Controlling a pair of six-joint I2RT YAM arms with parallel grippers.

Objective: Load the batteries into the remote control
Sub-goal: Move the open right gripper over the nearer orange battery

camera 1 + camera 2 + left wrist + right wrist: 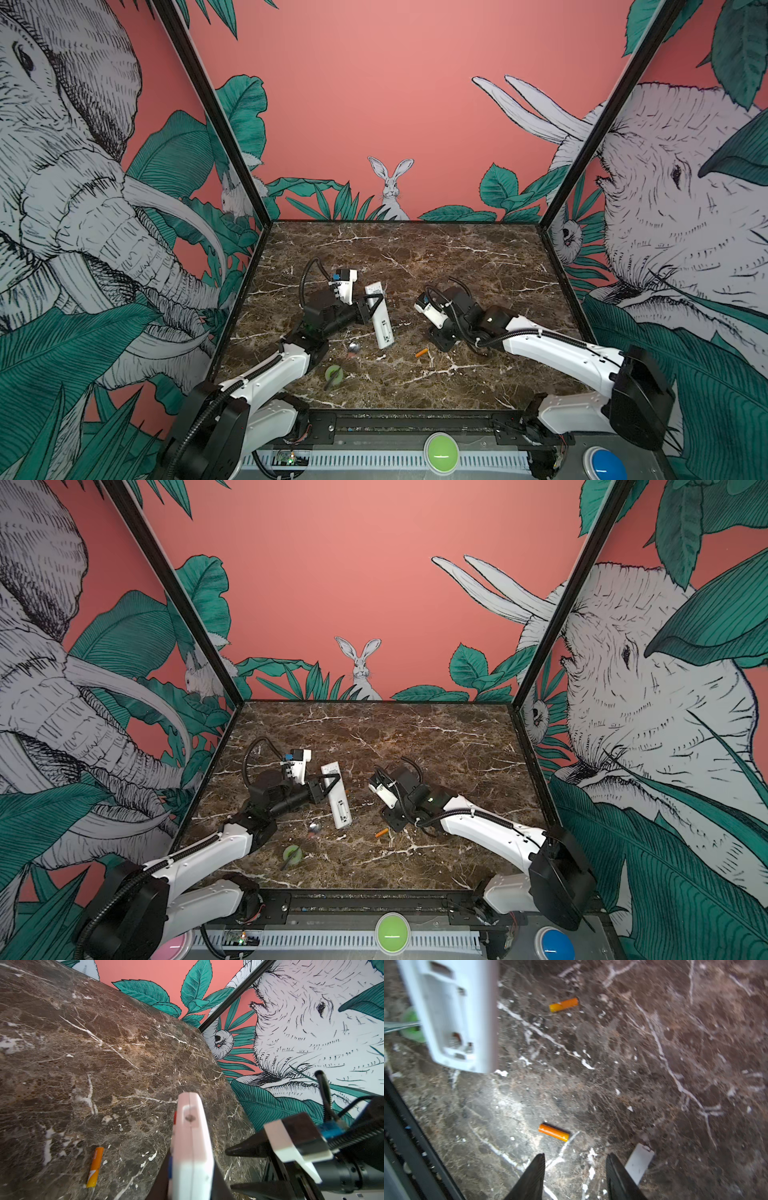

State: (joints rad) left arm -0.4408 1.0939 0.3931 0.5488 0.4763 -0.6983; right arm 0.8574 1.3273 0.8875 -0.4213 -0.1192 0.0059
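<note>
My left gripper (375, 303) is shut on the remote control (381, 322), a long white bar held near its far end above the table in both top views (340, 802). In the right wrist view the remote control's (452, 1016) open battery bay with its springs faces the camera. Two orange batteries lie on the marble, one off to the side of the remote and one just ahead of my right gripper (553, 1132). That right gripper (575, 1159) is open and empty, low over the table. Only one battery (421, 353) shows in the top views.
A small white cover strip (639, 1162) lies beside one right finger. A metal spoon (353, 348) and a green roll (333, 375) sit on the marble table (478, 257) near the left arm. Patterned walls close in the left, back and right sides.
</note>
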